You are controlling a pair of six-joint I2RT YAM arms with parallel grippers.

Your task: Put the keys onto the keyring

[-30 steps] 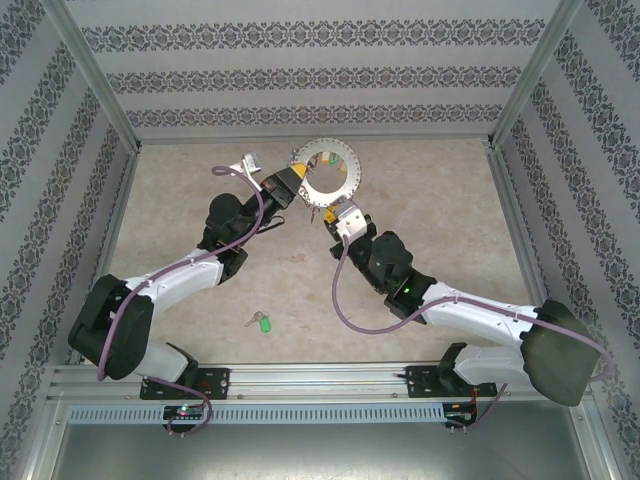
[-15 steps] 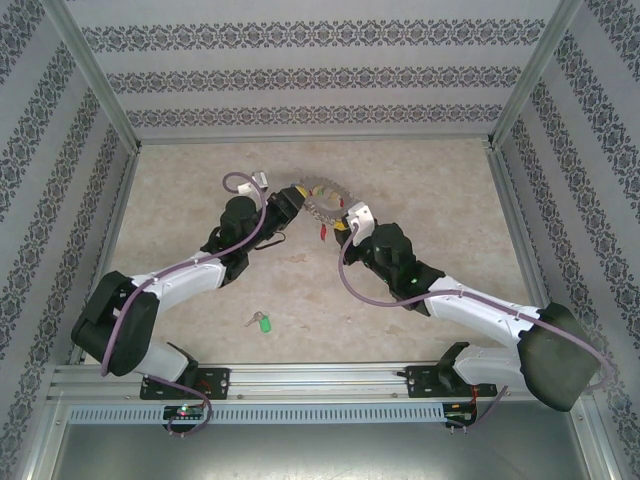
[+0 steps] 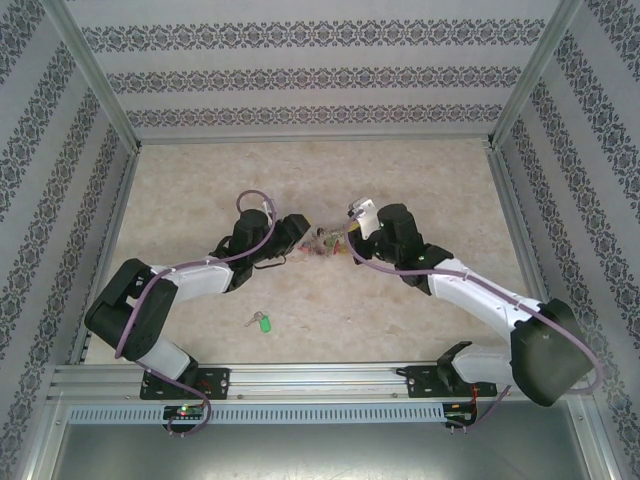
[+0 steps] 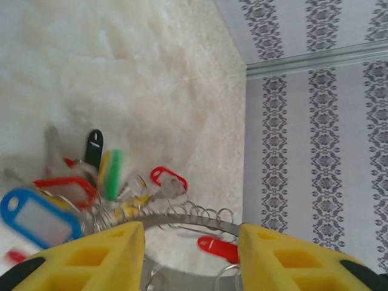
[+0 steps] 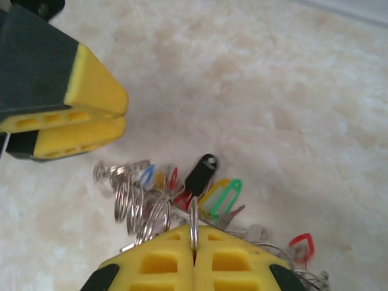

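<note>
The keyring [image 3: 325,243], a grey metal band fringed with coloured tags, hangs low over the table between both grippers. My right gripper [image 5: 194,237] is shut on the keyring [image 5: 193,219], whose edge stands pinched between the yellow pads. My left gripper [image 4: 191,235] is open; the ring is clear of its fingers. In the top view the left gripper [image 3: 303,234] and right gripper [image 3: 346,240] face each other across the ring. One key with a green tag [image 3: 262,321] lies loose on the table near the left arm's base.
The table is walled on three sides by patterned panels with metal posts [image 3: 100,80]. A wall corner [image 4: 245,66] stands far beyond the left gripper. The left gripper's fingers [image 5: 79,115] sit at the upper left of the right wrist view.
Both arms have come down and toward me with the keyring, from raised at the back to low over the table. The left gripper has opened off the ring; the right stays shut on it.
</note>
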